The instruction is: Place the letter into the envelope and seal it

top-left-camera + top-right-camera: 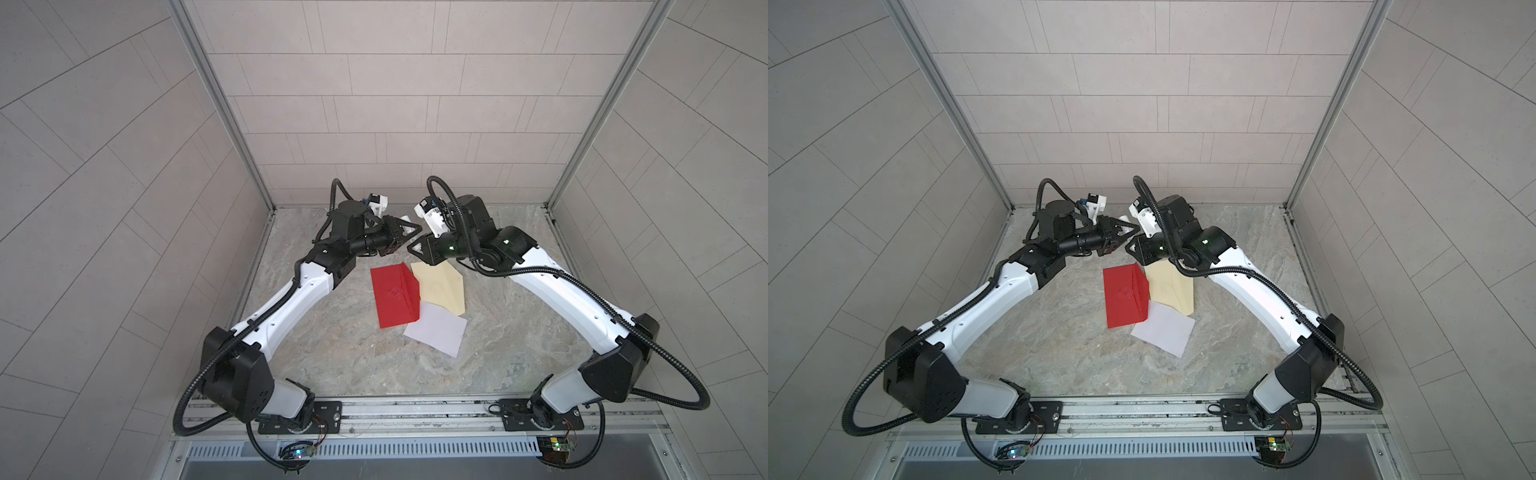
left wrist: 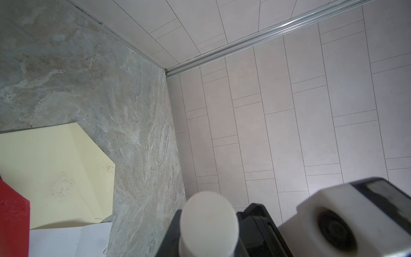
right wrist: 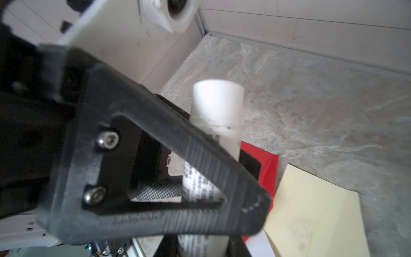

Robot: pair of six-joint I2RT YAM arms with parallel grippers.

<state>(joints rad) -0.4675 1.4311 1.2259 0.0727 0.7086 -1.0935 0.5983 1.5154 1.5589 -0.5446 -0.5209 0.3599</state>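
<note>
A white glue stick (image 3: 216, 106) is held off the table at the back, between both grippers. My left gripper (image 1: 405, 232) is shut on it, and its round end (image 2: 209, 222) sticks out between the jaws. My right gripper (image 3: 202, 249) is shut on the printed body of the same tube, close to the left gripper's black finger (image 3: 178, 155). Below them a red envelope (image 1: 395, 301) lies on the table with its flap raised. A cream envelope (image 1: 440, 286) with an open flap lies beside it. The white letter (image 1: 436, 334) lies flat, its edge tucked under both.
The stone-patterned table (image 1: 332, 361) is walled by tiled panels at the back and both sides, with metal corner posts (image 1: 232, 124). Both arms reach in from a rail (image 1: 415, 409) at the front edge. Bare tabletop lies in front of the papers.
</note>
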